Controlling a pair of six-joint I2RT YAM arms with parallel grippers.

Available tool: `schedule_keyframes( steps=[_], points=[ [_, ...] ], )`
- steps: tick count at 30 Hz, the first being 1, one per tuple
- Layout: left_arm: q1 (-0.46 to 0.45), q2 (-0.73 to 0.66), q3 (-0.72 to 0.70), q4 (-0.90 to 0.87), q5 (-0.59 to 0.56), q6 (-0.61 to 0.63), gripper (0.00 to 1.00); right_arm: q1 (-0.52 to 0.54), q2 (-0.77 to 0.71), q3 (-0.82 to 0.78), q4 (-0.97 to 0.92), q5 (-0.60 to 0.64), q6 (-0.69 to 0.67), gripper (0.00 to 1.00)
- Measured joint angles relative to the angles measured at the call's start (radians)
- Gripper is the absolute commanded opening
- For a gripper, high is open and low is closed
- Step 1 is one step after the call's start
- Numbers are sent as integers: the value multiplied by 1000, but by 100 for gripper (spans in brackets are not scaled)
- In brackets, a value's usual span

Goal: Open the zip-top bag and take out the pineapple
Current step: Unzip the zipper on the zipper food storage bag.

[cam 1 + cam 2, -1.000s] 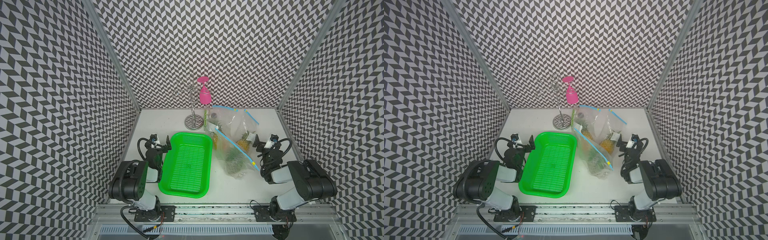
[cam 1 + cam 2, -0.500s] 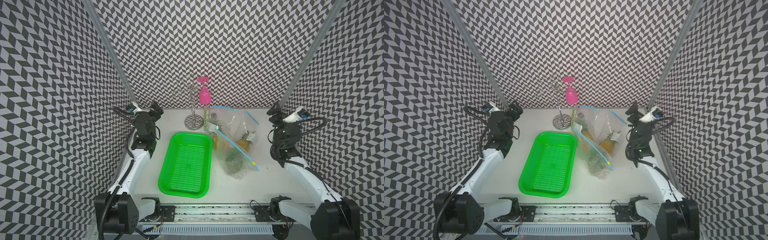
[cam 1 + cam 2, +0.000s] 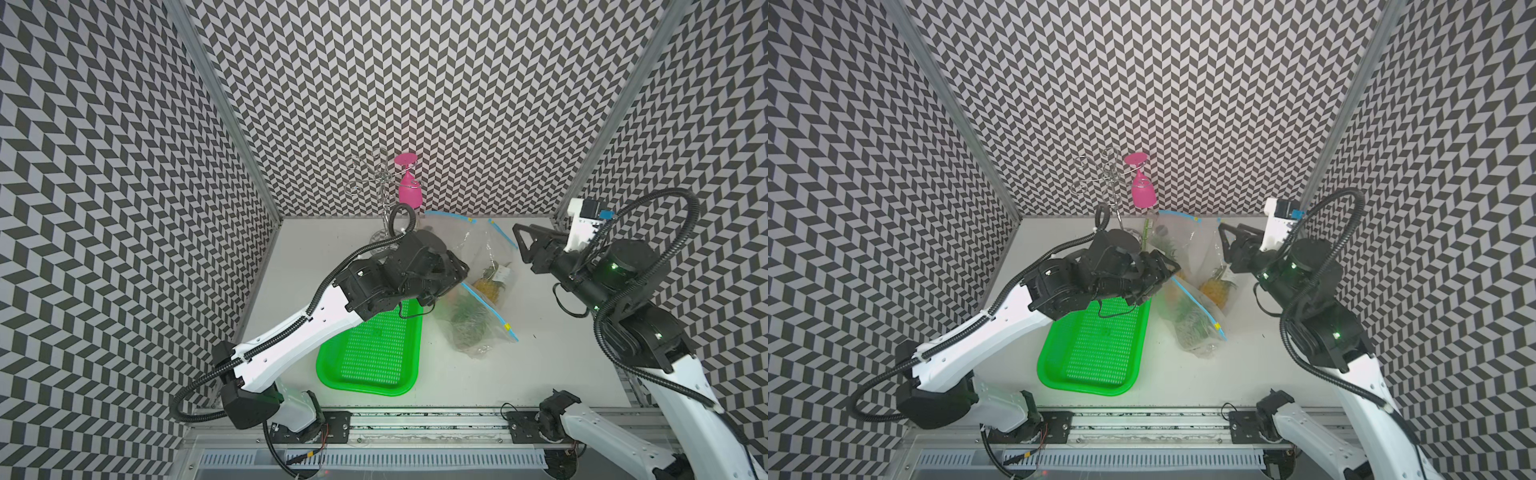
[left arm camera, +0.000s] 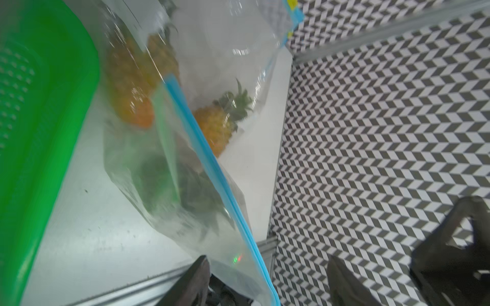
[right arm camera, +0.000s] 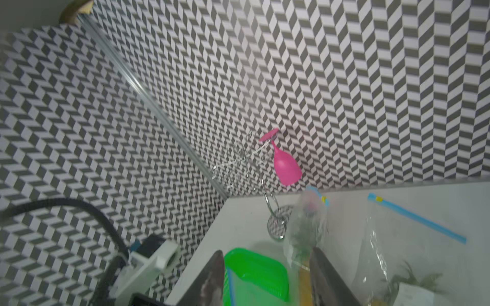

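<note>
Left arm [image 3: 299, 336] stretched forward, right arm [image 3: 623, 274] raised, both jaws parted

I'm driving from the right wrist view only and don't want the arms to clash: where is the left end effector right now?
Observer: Above the front zip-top bag. In the left wrist view the left end effector looks down on it, with the bag's blue zip strip lined up between the jaws.
Operator: Gripped yet?
Observer: No grip visible. Those jaws stand wide apart, though contact is hard to judge.
Operator: What's inside that bag?
Observer: A pineapple, blurred. Its orange body lies beside the green tray, with dark leaves further along the bag.
</note>
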Motion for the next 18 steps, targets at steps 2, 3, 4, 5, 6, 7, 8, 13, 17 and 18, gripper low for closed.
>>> schedule_keyframes(
  steps=[2, 3, 4, 5, 6, 7, 8, 13, 17, 18],
  points=[
    [-33, 60, 77, -40, 21, -30, 73, 1, -33, 1, -112, -40, -22, 50],
    [-43, 90, 107, -56, 29, -39, 73, 1, -41, 3, -154, -54, -31, 50],
    [-51, 125, 140, -76, 42, -48, 72, 1, -48, 11, -203, -70, -39, 50],
    [-56, 157, 163, -91, 53, -54, 72, 1, -53, 22, -252, -84, -47, 50],
    [-60, 183, 176, -104, 62, -58, 72, 1, -54, 32, -283, -95, -53, 50],
    [-61, 209, 183, -117, 71, -61, 71, 1, -55, 41, -309, -105, -60, 50],
    [-60, 230, 183, -130, 77, -64, 71, 1, -54, 48, -330, -116, -67, 49],
    [-42, 287, 174, -163, 94, -84, 57, 1, -61, 48, -394, -158, -111, 46],
    [-11, 301, 191, -164, 97, -93, 38, 1, -107, -17, -394, -196, -150, 43],
    [-3, 307, 206, -169, 95, -92, 35, 1, -121, -42, -393, -207, -163, 40]
  ],
)
